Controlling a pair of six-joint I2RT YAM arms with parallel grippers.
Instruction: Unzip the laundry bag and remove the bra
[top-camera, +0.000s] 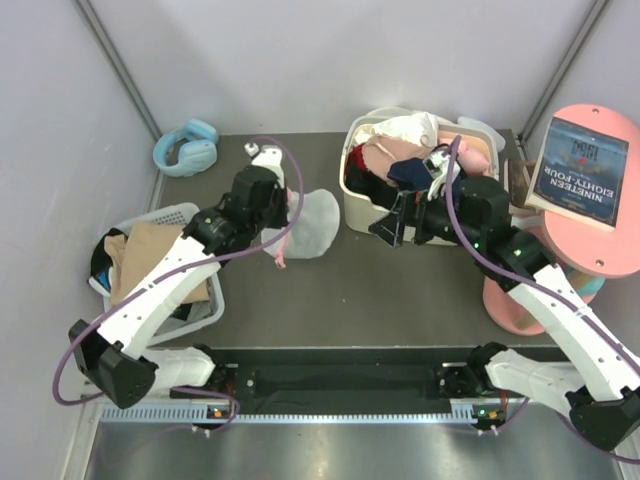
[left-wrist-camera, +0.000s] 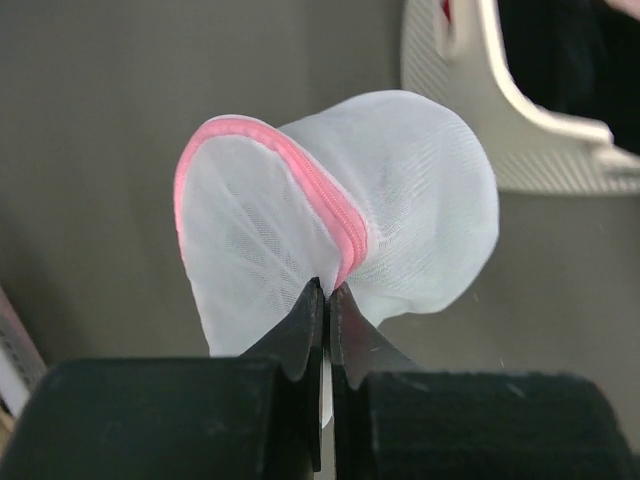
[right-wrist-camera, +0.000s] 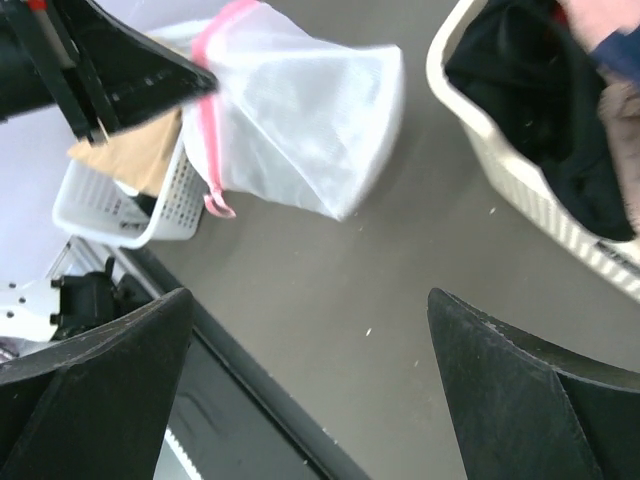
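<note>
The laundry bag (top-camera: 314, 221), a white mesh pouch with pink zipper trim, hangs just above the table left of centre. It looks limp, and nothing dark shows through the mesh. My left gripper (top-camera: 284, 232) is shut on its edge at the pink trim (left-wrist-camera: 328, 288). The bag also shows in the right wrist view (right-wrist-camera: 300, 125). My right gripper (top-camera: 386, 229) is open and empty (right-wrist-camera: 310, 300) over bare table, to the right of the bag and in front of the cream basket (top-camera: 360, 208). Black fabric (right-wrist-camera: 535, 95) lies in that basket; I cannot tell whether it is the bra.
The cream basket holds pink, white and navy clothes. A white basket (top-camera: 196, 302) with tan cloth stands at the left. Blue headphones (top-camera: 187, 147) lie at the back left. A pink round stand (top-camera: 610, 255) with a book (top-camera: 585, 170) is at the right.
</note>
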